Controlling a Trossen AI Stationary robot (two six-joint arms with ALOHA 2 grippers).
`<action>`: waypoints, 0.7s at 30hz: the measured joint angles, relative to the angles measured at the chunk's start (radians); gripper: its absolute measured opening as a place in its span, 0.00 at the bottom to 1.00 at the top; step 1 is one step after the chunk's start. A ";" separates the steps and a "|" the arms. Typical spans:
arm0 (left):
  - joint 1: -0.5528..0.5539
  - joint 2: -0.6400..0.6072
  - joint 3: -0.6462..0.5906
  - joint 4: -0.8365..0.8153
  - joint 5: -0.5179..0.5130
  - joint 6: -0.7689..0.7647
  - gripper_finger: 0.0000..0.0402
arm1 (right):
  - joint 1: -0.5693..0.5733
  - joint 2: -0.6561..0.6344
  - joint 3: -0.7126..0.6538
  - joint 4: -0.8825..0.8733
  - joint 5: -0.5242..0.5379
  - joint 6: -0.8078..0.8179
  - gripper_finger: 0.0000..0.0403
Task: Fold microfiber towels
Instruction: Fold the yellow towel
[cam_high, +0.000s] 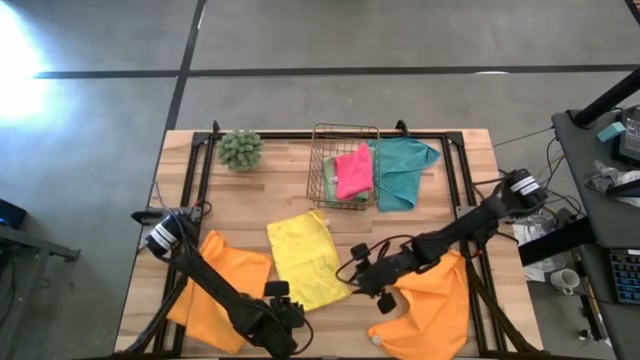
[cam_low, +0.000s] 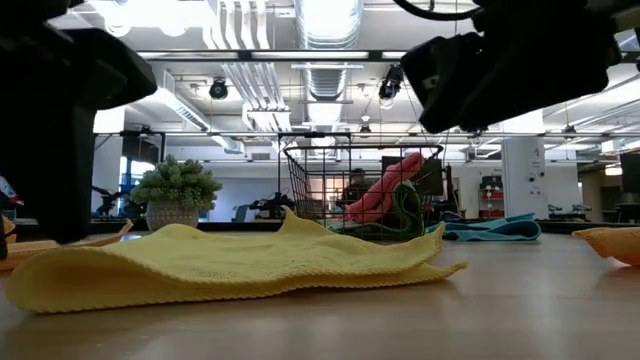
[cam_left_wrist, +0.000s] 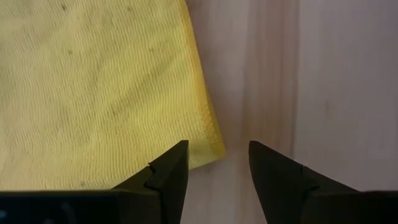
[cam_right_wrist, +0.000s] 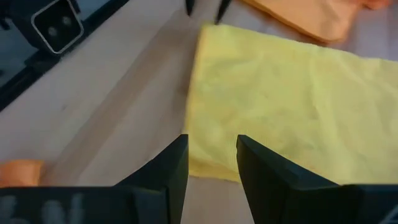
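Item: yellow towel (cam_high: 306, 260), one soft cloth lying flat mid-table between the two arms, apparently folded once, with a doubled edge showing in the right wrist view. Judged light and limp, with a napped surface that should grip well; it will sag and crease if lifted by one point, so a corner or the doubled edge is the sensible hold, ideally two corners at once.

Left tool (cam_left_wrist: 217, 171): fingers spread, empty, low over the bare wood at the towel's near corner; one finger overlaps the hem, the other stands beside it on the table (cam_high: 480, 170) side.

Right tool (cam_right_wrist: 212, 163): fingers apart, nothing between them, poised just above the towel's edge on the side toward the right arm.

Other stock: orange towel (cam_high: 225, 285) beneath the left arm; second orange towel (cam_high: 435, 305), rumpled, under the right arm; pink towel (cam_high: 353, 170) in the wire basket (cam_high: 345, 132) with a green one (cam_high: 335, 192) under it; teal towel (cam_high: 405, 170) draped beside the basket. Plant ball (cam_high: 241, 149) at the far left corner, not part of the lot.
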 joint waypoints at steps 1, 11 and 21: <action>0.000 0.008 0.000 0.000 0.000 0.000 0.38 | 0.000 0.021 0.019 0.001 -0.017 -0.013 0.32; 0.003 0.046 0.000 -0.020 -0.006 0.000 0.38 | 0.004 0.166 0.181 -0.110 -0.054 -0.074 0.32; 0.013 0.062 -0.001 -0.014 -0.017 -0.001 0.36 | -0.010 0.207 0.175 -0.124 -0.046 -0.082 0.32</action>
